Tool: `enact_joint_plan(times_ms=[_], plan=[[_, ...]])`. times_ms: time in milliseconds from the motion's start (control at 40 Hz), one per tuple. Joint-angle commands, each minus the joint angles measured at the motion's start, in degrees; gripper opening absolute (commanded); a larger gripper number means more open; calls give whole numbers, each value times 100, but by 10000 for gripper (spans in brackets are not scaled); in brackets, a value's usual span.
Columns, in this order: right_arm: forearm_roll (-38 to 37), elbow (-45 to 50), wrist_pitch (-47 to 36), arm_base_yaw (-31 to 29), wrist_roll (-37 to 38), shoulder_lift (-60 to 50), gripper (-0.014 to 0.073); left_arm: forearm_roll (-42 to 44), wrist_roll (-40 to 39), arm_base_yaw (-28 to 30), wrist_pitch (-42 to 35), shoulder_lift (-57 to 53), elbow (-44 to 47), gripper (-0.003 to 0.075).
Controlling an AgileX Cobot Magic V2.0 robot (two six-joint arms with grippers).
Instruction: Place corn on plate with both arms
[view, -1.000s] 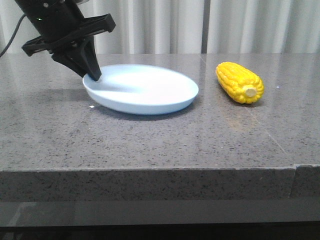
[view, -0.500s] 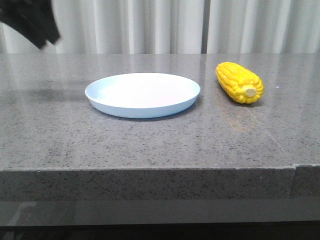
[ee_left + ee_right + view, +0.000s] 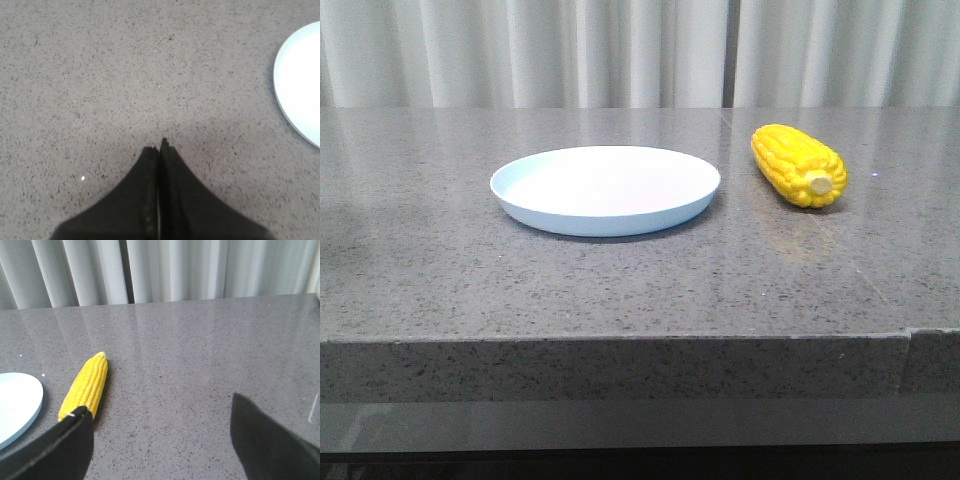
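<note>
Right claw spread wide, corn beside its finger

No readable text, label, brand, number or sign appears on anything in these views.

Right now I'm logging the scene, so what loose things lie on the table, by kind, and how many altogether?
Corn: 1
Plate: 1
Total: 2
</note>
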Motion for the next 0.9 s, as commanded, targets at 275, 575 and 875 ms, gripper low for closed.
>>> enact_joint_plan(times_ms=[275,575,875], plan=[[-6,-199,-472,-42,-47,78,592,179,96,0,-2508,-3187,2508,-20],[-6,-199,-472,-42,-47,78,592,288,96,0,-2721,-5166,3419,-20],[-6,-199,-472,-42,-47,78,592,288,96,0,-2725,-5546,3522,-20]])
